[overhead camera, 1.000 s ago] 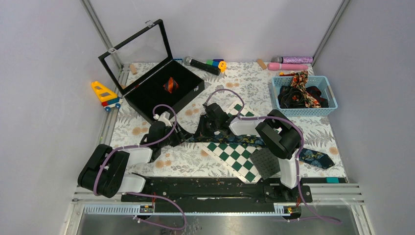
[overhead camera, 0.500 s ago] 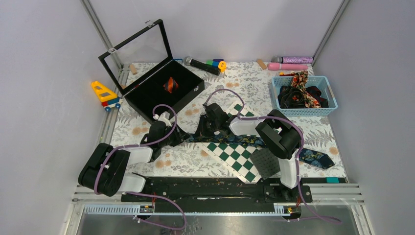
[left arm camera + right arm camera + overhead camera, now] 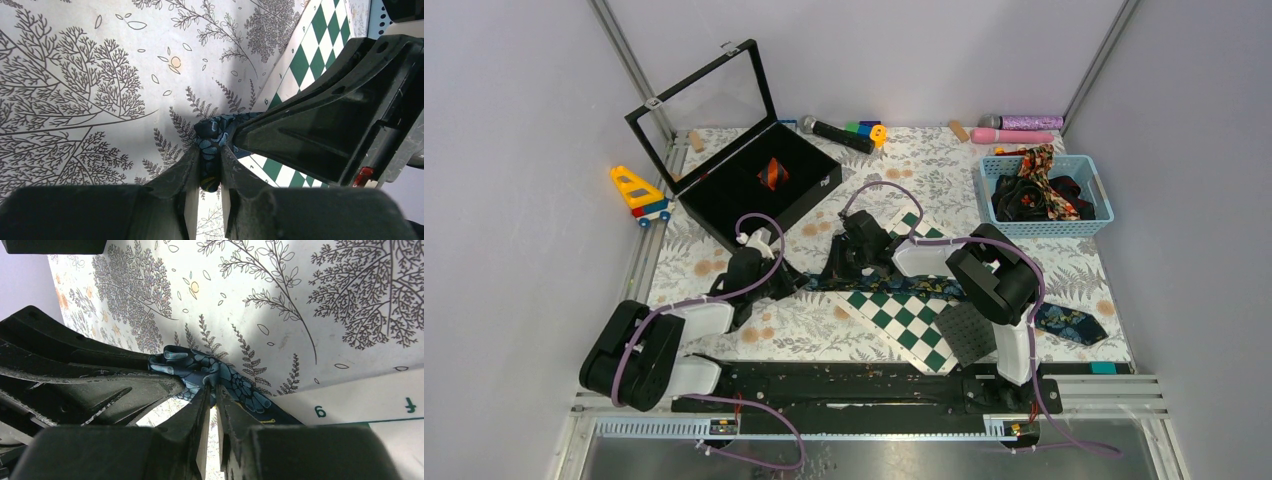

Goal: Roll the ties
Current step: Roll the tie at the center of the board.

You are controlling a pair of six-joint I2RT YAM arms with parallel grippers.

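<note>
Left fingers (image 3: 176, 179) closer, tie end (image 3: 212, 134) half-hidden

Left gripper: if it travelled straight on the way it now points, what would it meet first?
The navy floral tie, pinched in the left gripper; beyond that, probably the patterned tablecloth, though depth is unclear.

Between your left jaws the tie (image 3: 212, 131) is soft printed cloth with a faint sheen. The fingers (image 3: 186, 172) of your left gripper (image 3: 210, 155) are matt black plastic, slightly rough. Beside them the chequered board (image 3: 300, 65) looks smooth.
</note>
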